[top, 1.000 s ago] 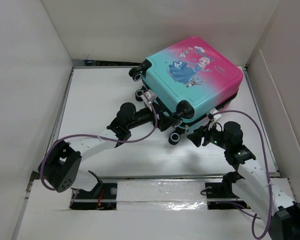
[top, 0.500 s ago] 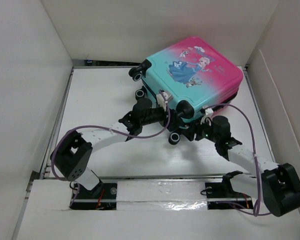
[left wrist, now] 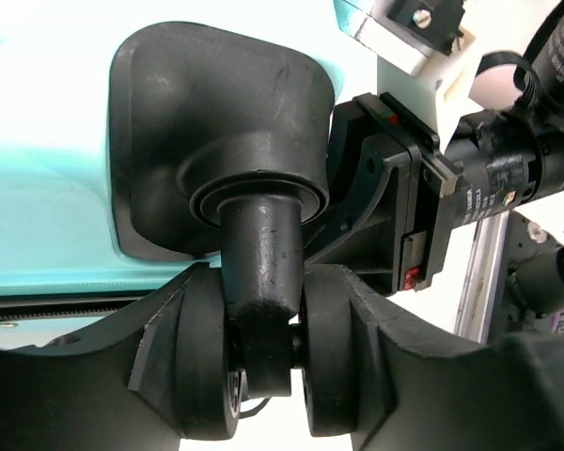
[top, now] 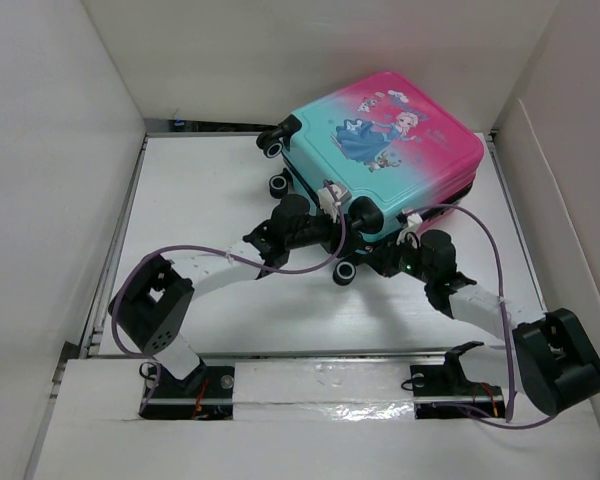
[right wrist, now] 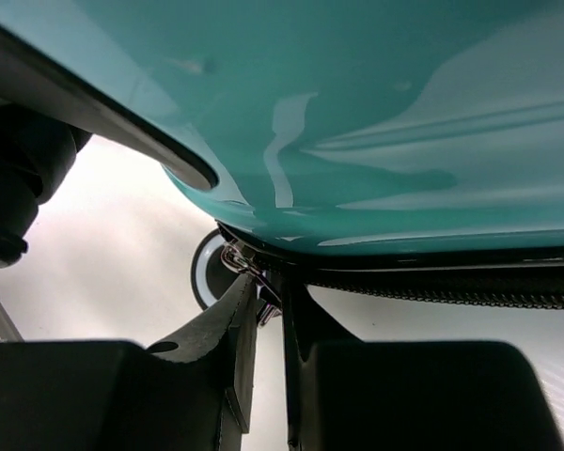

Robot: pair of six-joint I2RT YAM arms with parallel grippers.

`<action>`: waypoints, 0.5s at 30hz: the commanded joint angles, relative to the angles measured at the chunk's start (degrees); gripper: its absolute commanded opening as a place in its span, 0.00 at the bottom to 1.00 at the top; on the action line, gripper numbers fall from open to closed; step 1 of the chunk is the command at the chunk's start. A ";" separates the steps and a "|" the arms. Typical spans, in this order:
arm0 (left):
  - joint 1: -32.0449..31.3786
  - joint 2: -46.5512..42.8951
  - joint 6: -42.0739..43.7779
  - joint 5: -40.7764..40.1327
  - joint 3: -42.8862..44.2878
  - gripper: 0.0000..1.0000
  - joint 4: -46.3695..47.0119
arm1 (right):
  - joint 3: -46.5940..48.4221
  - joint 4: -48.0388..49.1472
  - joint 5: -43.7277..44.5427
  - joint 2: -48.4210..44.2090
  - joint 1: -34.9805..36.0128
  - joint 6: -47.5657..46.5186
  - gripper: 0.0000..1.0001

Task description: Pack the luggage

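Lying flat on the far right of the table (top: 210, 190), the luggage (top: 380, 150) has its printed lid down over the base, so nothing of the inside shows and I cannot tell what, if anything, is packed in it. Judging from that, the filling part looks finished or out of sight, and the work in hand is closing up.

The left gripper (left wrist: 263, 376) is clamped on a wheel (left wrist: 207, 357) at the near corner, one finger against each outer face of the twin caster. This looks like a bracing hold to stop the case sliding.

The right gripper (right wrist: 268, 310) sits under the teal edge just beside that corner, its fingers almost together with a small metal zip pull (right wrist: 247, 266) pinched between them. The zip track (right wrist: 451, 282) runs along the seam to the right of the pull. From here I cannot tell whether that stretch is joined or open. In the top view a dark band shows along the near-right seam under the pink end, which suggests the shells are not yet fully drawn shut there.

What seems left is to run the pull around the seam while the left arm steadies the case, then let go.
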 commanded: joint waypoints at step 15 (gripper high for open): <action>-7.66 10.22 -23.77 -3.43 18.11 0.00 21.17 | -11.70 -4.30 20.19 -31.52 16.48 2.80 0.00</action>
